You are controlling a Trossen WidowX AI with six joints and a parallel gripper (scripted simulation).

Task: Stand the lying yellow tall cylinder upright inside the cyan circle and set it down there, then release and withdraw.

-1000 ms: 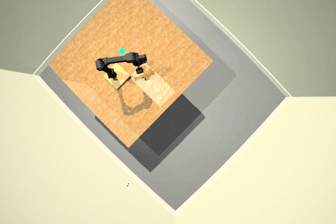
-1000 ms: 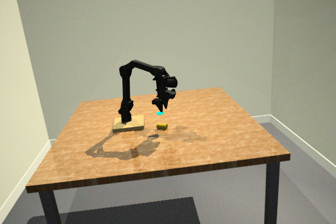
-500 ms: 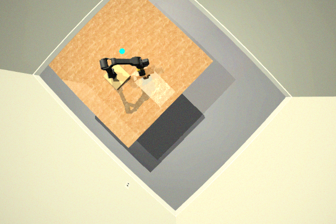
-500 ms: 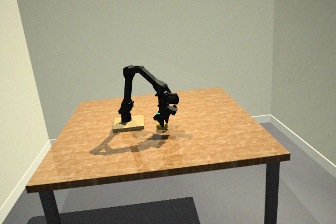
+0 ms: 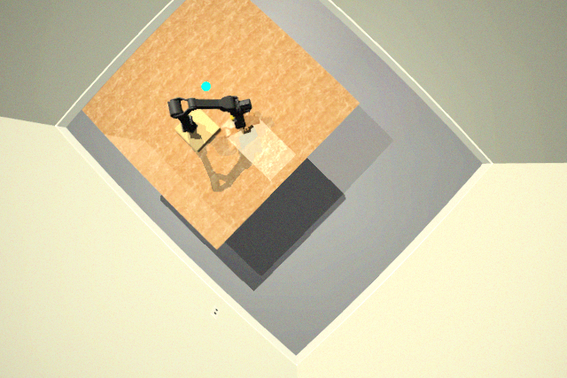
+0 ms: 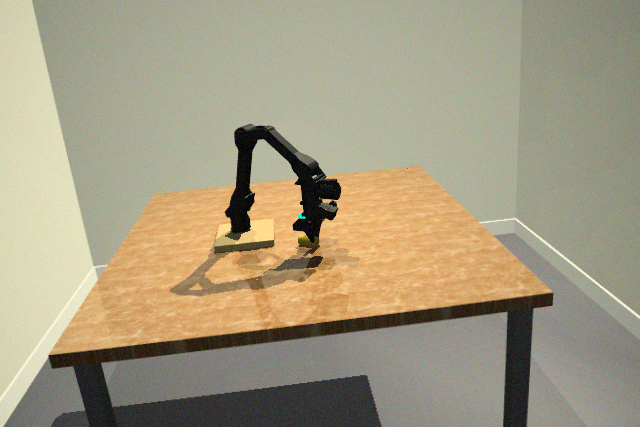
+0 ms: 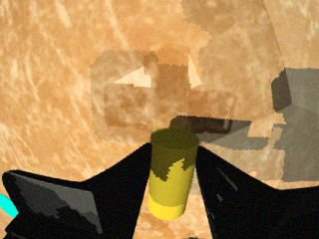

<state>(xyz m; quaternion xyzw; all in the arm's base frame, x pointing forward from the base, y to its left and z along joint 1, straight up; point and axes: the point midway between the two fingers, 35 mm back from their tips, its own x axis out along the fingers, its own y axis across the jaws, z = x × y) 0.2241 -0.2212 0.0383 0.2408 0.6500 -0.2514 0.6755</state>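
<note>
The hand (image 5: 239, 124) (image 6: 311, 237) (image 7: 173, 150) is gripping 1 yellow cylinder (image 5: 232, 117) (image 6: 306, 240) (image 7: 171, 186) between 2 partly open fingers; it is lying on the worktop (image 5: 229, 44) (image 6: 413, 257) (image 7: 50, 75), apart from the cyan circle (image 5: 205, 86) (image 6: 301, 216) (image 7: 7, 205).

Yellow solid-coloured cylinder (image 5: 232, 117) (image 6: 308, 240) (image 7: 172, 179), olive where shaded. Flat cyan circle (image 5: 205, 86) (image 6: 301, 216) (image 7: 7, 204), one plain colour. Black jointed robot arm (image 5: 208, 104) (image 6: 281, 147); black two-finger gripper (image 5: 247, 128) (image 6: 312, 241) (image 7: 173, 150), grey patch on one finger in wrist view. Pale yellow square base plate (image 5: 209, 127) (image 6: 262, 236). Rectangular orange-brown tabletop (image 5: 220, 35) (image 6: 413, 257) (image 7: 50, 90), lighter mottled streaks; darker brown edge. Dark grey table legs (image 6: 518, 360). Grey-violet floor (image 5: 389, 227) (image 6: 444, 370). Walls (image 5: 457, 35) (image 6: 310, 50) grey-green and cream, white skirting.
</note>
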